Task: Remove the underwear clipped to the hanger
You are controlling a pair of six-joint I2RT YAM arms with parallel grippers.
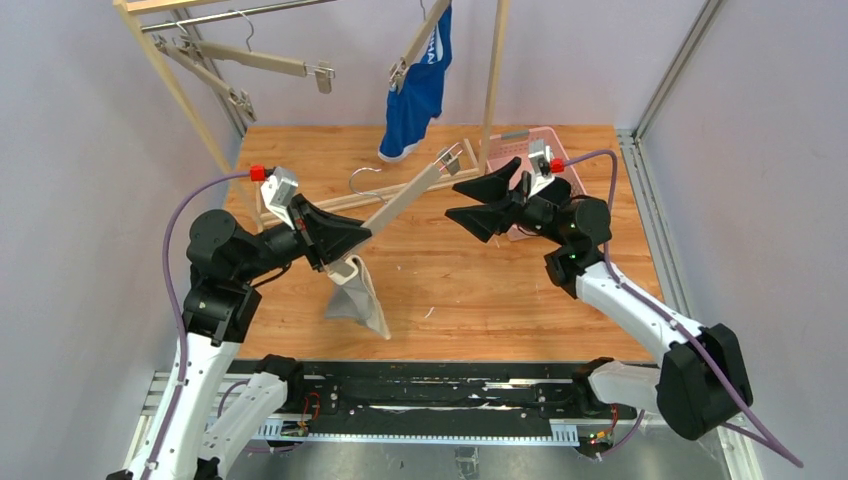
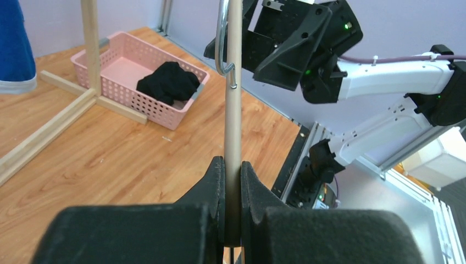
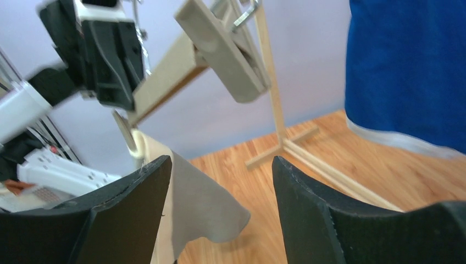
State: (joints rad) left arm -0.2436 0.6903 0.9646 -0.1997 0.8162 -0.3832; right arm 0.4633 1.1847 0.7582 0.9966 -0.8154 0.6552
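Note:
My left gripper is shut on the bar of a tan clip hanger, held slanted above the table; the bar shows between my fingers in the left wrist view. The grey underwear with a pale waistband hangs from the hanger's lower clip and also shows in the right wrist view. My right gripper is open and empty, just right of the hanger's free upper clip. The blue underwear hangs clipped to a hanger on the rack. The black underwear lies in the pink basket.
A wooden clothes rack stands at the back of the table with two empty clip hangers on its rail. The pink basket sits at the back right behind my right arm. Walls close in the table on both sides.

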